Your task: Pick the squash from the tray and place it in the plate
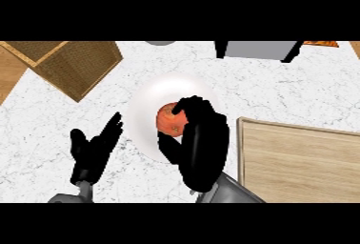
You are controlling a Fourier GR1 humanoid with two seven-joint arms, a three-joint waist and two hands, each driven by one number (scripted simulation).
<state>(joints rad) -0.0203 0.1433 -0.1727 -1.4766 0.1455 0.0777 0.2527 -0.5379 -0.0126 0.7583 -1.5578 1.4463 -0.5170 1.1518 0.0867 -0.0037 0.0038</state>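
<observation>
The right hand reaches over the white plate, and its fingers are curled round the orange squash. The squash sits over the plate's middle. Only its left side shows; the rest is covered by the fingers and palm. Whether it touches the plate or is held above it cannot be told. The right hand and forearm also hide the plate's lower right part, and the plate's rim fades into the pale tabletop at its upper edge.

The left hand shows to the left of the plate, low in the view, its fingers straight, spread and holding nothing. Its forearm is cut off at the lower edge.

To the right of the right fingers lies a light wooden tray, cut off by the right and lower edges of the view. Up and to the left of the fingers, well apart, lies a woven brown basket, partly cut off at the top. Above the fingers, at the top edge, a grey box-like object is only partly seen. No labels, brands or writing can be read anywhere.
</observation>
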